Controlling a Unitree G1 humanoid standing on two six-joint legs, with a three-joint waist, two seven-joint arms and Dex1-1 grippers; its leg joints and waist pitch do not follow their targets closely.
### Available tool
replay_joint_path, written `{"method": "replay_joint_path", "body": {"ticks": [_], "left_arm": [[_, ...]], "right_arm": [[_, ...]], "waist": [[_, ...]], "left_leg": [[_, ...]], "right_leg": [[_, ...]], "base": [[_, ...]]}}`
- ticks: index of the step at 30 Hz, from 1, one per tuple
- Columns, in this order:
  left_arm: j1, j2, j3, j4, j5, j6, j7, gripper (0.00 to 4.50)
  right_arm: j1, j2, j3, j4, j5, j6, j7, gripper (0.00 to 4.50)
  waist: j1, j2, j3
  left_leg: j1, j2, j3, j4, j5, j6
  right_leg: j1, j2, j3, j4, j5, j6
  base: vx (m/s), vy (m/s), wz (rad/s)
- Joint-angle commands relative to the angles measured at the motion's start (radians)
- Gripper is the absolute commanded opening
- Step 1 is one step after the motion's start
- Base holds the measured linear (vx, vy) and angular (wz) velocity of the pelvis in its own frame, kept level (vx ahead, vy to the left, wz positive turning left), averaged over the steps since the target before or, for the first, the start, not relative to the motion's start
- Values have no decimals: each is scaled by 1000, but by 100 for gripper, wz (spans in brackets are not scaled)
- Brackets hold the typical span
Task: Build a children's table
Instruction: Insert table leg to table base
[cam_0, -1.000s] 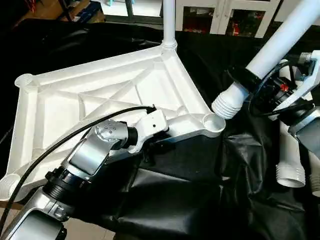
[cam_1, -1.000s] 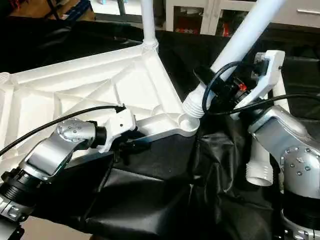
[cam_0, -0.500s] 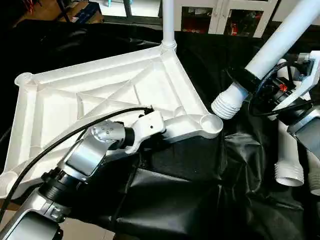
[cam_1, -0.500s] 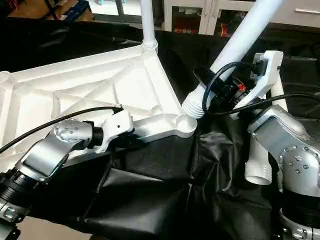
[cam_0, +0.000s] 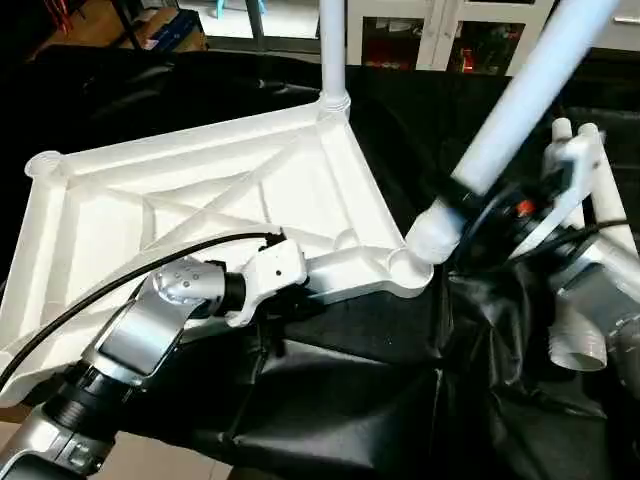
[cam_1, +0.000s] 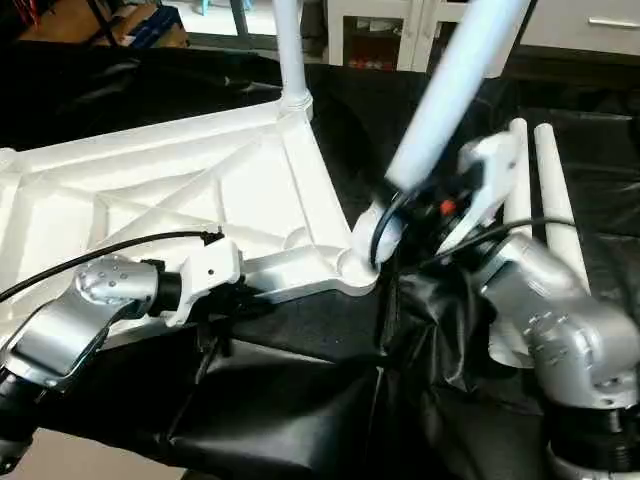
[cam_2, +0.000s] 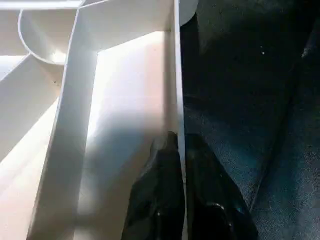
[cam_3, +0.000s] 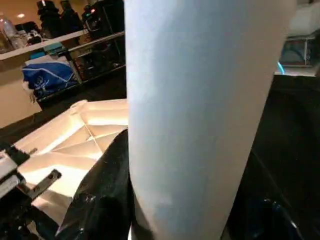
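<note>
Left pincer (cam_2: 181, 200): clenching on the tabletop's near rim wall; in the left wrist view one black finger (cam_2: 155, 200) is sitting inside the wall and the other outside, a detail the head views are hiding behind the white wrist housing.
Left arm (cam_0: 160, 320): reaching in from the near left, a black cable (cam_0: 120, 275) arching over it.
Tabletop (cam_0: 200, 200): lying underside up on the worktop, X ribs facing up, round sockets at the corners.
Near right socket (cam_1: 355, 268): meeting the lower end of the tilted leg; whether the end is sitting inside it cannot be told.
Tilted leg (cam_0: 520, 95): leaning up and away to the right; in the right wrist view it is a broad white tube close to the camera.
Right pincer (cam_1: 405, 200): grasping the tilted leg near its lower end.
Spare legs (cam_1: 555, 190): lying on the worktop by the right arm.
Worktop (cam_0: 350, 400): covered with black cloth.
Far leg (cam_0: 333, 50): standing upright in the far corner socket.
</note>
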Motion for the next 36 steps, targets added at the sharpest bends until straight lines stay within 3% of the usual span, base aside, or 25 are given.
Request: {"method": "replay_joint_path", "body": {"ticks": [1, 4, 11, 18, 27, 30, 31, 36], "left_arm": [[55, 12, -30, 54, 22, 21, 16, 0], [54, -11, -33, 51, 24, 19, 27, 0], [41, -23, -46, 69, 59, -45, 53, 0], [45, -30, -37, 69, 60, -57, 50, 0], [38, -39, -27, 87, 71, -72, 57, 0], [37, -41, -25, 88, 73, -74, 54, 0], [38, -42, -25, 87, 74, -74, 52, 0], [41, -46, -24, 80, 76, -74, 48, 0]], "right_arm": [[4, 8, 17, 6, -31, -40, 29, 182], [-1, 24, 49, 25, -68, -83, 77, 182], [-11, 28, 63, 74, -106, -118, 125, 182], [0, 13, 67, 88, -117, -103, 165, 182], [3, -33, 101, 87, -170, -106, 226, 182], [9, -45, 109, 100, -206, -129, 243, 182], [12, -43, 112, 107, -219, -145, 245, 182], [16, -23, 115, 127, -254, -198, 239, 182]], "waist": [[5, -35, -78], [2, -39, -74], [-1, -47, -64], [-3, -52, -58], [-2, -57, -57], [-3, -56, -47], [-2, -54, -51], [-3, -55, -52]], "left_leg": [[33, 85, -53, -63, -43, 137], [33, 85, -52, -64, -46, 146], [35, 86, -53, -67, -59, 157], [39, 88, -54, -75, -110, 122], [39, 90, -54, -78, -135, 114], [48, 91, -58, -89, -220, 67], [50, 93, -59, -90, -222, 56], [47, 93, -57, -90, -201, 63]], "right_leg": [[55, -77, 35, -58, -42, -274], [53, -77, 37, -62, -55, -265], [47, -77, 38, -68, -98, -245], [43, -78, 39, -77, -185, -230], [42, -81, 42, -83, -224, -224], [41, -85, 43, -97, -354, -204], [42, -87, 45, -97, -364, -198], [41, -86, 46, -96, -325, -205]], "base": [[0, 0, 0], [0, 0, 0], [0, 0, 0], [0, 0, 0], [0, 0, 0], [0, 0, 0], [0, 0, 0], [0, 0, 0]]}}
